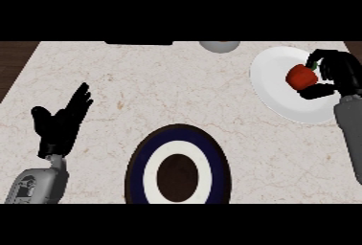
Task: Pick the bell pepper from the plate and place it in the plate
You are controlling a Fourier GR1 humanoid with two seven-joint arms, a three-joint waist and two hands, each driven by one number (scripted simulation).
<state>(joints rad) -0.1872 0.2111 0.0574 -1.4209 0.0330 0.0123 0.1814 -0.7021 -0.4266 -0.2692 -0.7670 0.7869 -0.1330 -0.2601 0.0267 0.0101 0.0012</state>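
Note:
A red bell pepper (301, 76) with a green stem lies on the white plate (277, 91) at the far right of the counter. My right hand (338, 72) is at the pepper's right side, fingers curled over its top and thumb under it. A second plate (178, 165), dark blue with a white ring and a brown centre, sits at the near middle of the counter and holds nothing. My left hand (60, 123) rests open at the left, fingers pointing up and away.
A grey round object (219, 46) sits at the counter's far edge, and a dark flat object (139, 42) lies left of it. Dark wood shows beyond the counter's left corner (14, 62). Marble counter (163, 86) spreads between the two plates.

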